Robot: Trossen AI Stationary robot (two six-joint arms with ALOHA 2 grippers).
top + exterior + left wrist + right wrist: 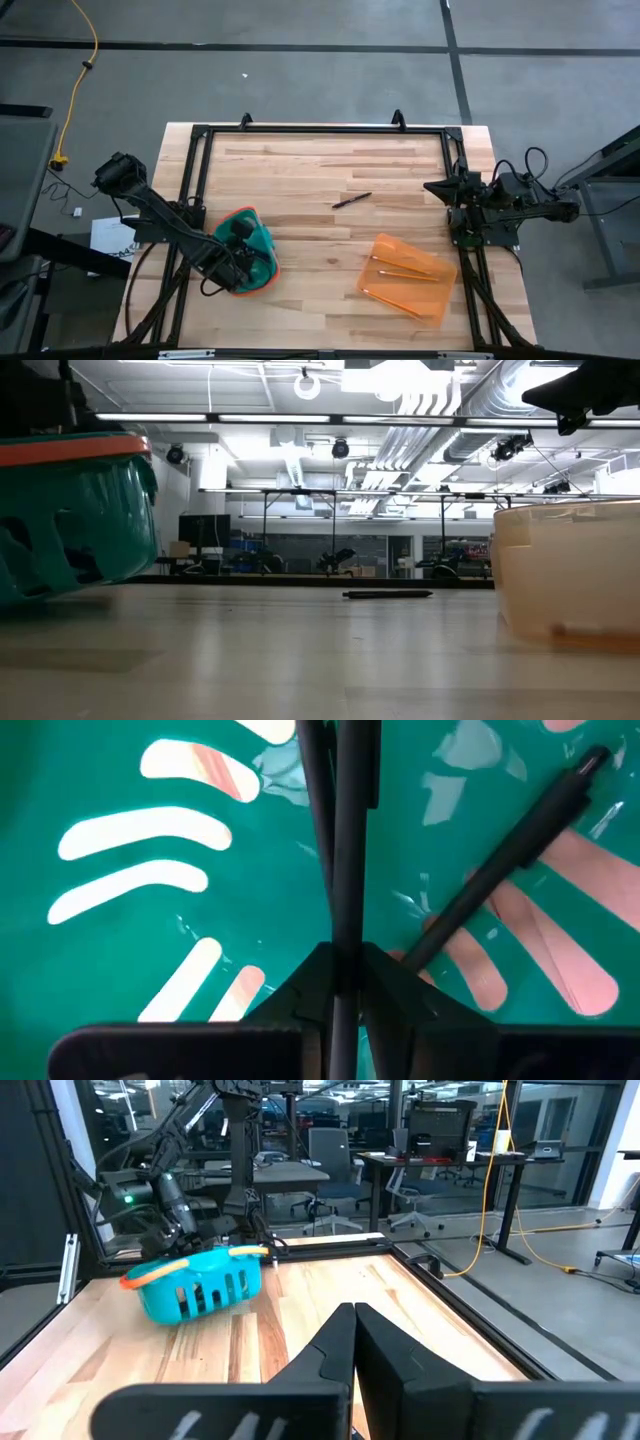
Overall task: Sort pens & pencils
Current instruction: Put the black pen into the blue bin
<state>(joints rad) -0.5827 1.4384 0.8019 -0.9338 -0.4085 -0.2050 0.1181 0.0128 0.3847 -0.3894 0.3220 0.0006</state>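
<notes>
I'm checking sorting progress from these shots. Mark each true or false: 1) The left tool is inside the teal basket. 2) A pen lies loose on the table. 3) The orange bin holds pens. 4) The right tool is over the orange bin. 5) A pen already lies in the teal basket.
1) True: the left tool is in the teal basket, pinching a pen.
2) True: one loose pen lies mid-table.
3) False: the orange bin holds orange-tan pencils.
4) False: the right tool, shut, waits at the table's right edge, beyond the bin.
5) True: a second pen lies on the basket floor.
</notes>
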